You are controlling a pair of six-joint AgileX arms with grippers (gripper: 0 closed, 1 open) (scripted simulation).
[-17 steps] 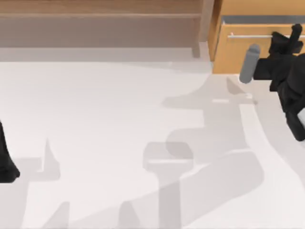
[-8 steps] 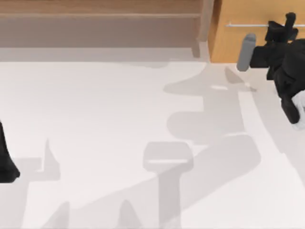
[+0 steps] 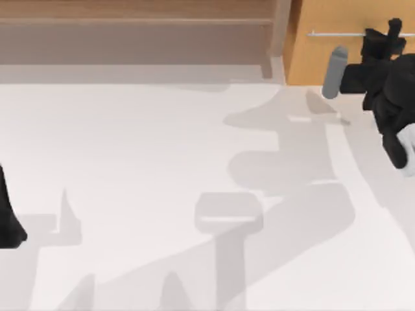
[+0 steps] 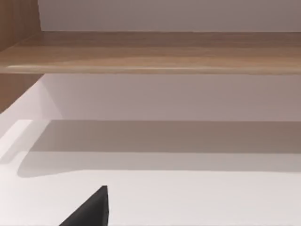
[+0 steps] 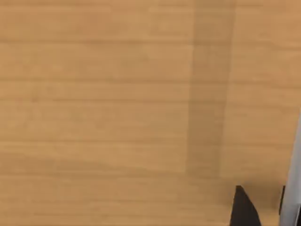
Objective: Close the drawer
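Right black pincer – finger state cannot be told – presses the orange-tan wooden drawer front beside its silver bar handle; risk: off-centre contact skewing the drawer.

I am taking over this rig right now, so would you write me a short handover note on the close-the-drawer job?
Right tool: at the top view's upper right, up against the orange-tan wooden drawer front beside its thin silver bar handle.
Left arm: parked at the table's left edge.
Drawer: no white inner walls or dark gap visible from above; its front fills the right wrist view.
Done: the drawer looks pushed in.
Left: confirm it is flush, then back the right arm away.
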